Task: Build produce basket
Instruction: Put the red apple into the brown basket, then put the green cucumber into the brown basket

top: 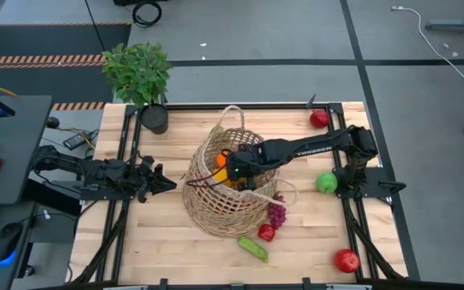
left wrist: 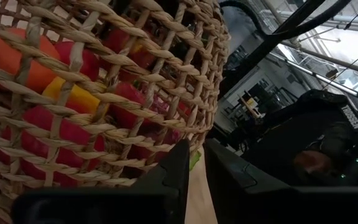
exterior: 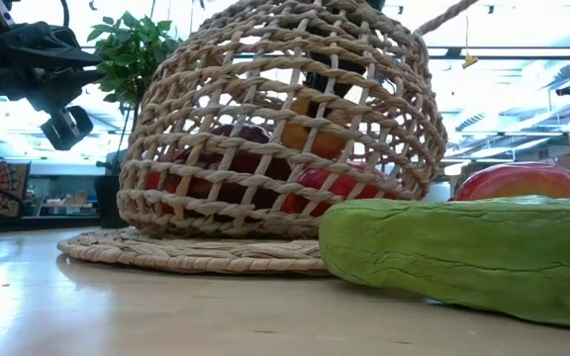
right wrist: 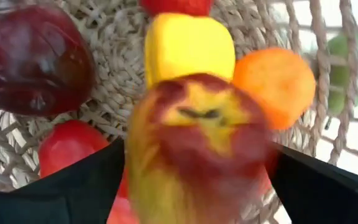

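Note:
The wicker basket [top: 216, 197] stands mid-table. My right gripper [top: 236, 169] reaches down into it from the right. In the right wrist view its two dark fingers [right wrist: 73, 186] stand wide apart with a blurred red-and-yellow apple [right wrist: 197, 149] between them. Below lie a dark red apple [right wrist: 36, 59], a yellow pepper [right wrist: 188, 46] and an orange [right wrist: 275, 84]. Outside on the table lie a cucumber [top: 253, 247], grapes [top: 277, 213], a green apple [top: 326, 182] and two red apples [top: 319, 118]. My left gripper [top: 167, 182] waits slightly open just left of the basket. My right gripper points down into the basket with the red-and-yellow apple [right wrist: 166, 162] filling the gap between its fingers, clear of the fruit below. Whether the fingers touch the apple's sides, I cannot tell: the apple is blurred.
A leafy plant [top: 139, 68] in a black pot [top: 155, 119] stands at the far left corner. A small red piece [top: 266, 233] lies beside the grapes. The basket's loop handles [top: 234, 113] stick up around the right arm. A black frame [top: 361, 234] edges the table.

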You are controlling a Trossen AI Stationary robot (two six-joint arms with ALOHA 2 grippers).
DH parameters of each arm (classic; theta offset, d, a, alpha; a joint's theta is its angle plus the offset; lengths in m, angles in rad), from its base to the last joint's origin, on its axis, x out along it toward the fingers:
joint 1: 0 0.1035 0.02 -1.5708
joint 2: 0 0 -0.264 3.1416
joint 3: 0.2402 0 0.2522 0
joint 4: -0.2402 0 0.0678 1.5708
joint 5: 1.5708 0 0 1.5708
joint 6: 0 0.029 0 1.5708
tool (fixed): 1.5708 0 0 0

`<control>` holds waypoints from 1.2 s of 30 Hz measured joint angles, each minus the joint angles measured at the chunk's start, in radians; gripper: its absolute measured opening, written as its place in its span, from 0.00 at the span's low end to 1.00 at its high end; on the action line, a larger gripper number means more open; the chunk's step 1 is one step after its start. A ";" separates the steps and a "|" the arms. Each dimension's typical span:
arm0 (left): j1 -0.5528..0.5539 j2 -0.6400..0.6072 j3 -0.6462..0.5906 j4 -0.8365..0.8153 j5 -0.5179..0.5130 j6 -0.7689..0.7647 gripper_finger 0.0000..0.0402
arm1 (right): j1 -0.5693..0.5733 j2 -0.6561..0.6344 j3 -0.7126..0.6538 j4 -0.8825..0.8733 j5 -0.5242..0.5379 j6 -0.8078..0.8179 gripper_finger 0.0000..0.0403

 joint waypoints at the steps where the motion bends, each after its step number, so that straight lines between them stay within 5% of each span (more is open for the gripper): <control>1: 0.000 0.000 0.000 0.000 0.000 0.000 0.14 | -0.002 0.000 0.001 -0.011 0.000 0.021 0.96; 16: 0.000 0.000 0.000 0.000 0.000 0.000 0.14 | -0.014 -0.002 0.287 -0.396 0.117 0.415 0.99; 24: 0.000 0.000 0.000 0.000 0.000 0.000 0.16 | -0.015 -0.005 0.473 -0.471 0.189 0.327 0.98; 31: 0.000 0.000 0.000 0.000 0.000 0.000 0.14 | -0.005 -0.014 0.678 -0.709 0.211 0.299 0.96; 36: 0.000 0.000 0.000 0.000 0.000 0.000 0.15 | 0.056 -0.162 0.697 -0.641 0.341 0.264 0.92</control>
